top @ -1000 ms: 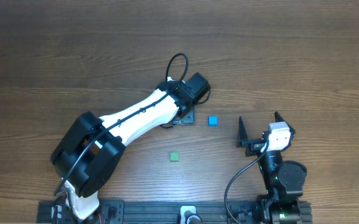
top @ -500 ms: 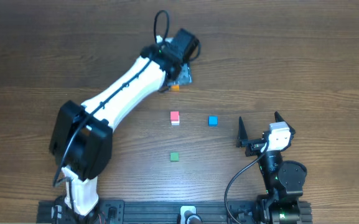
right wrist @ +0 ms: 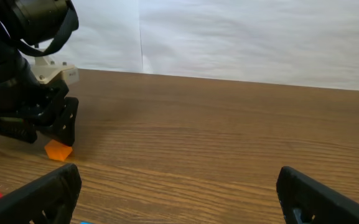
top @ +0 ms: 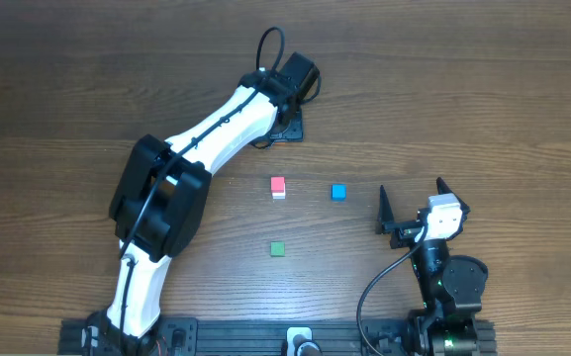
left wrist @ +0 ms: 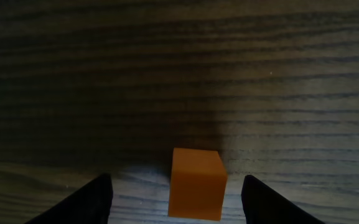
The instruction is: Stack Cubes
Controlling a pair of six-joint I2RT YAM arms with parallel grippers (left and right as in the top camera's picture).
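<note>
Stretching across the wooden table [top: 483, 89], the left arm [top: 216, 133] ends at the far side, where the left gripper [top: 287, 127] hangs low with jaws spread. An orange cube [left wrist: 196, 184] sits on the wood between them, with a gap on either side. The right gripper [top: 411, 186] is near its own base, jaws spread too. Mid-table lie four more cubes: a pink cube stacked on a white cube [top: 278, 187], a blue cube [top: 338, 192] and a green cube [top: 277, 249].

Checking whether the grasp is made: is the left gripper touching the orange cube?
Apart. The left wrist view shows the orange cube between the left gripper's open fingers, with bare table on each side.
</note>
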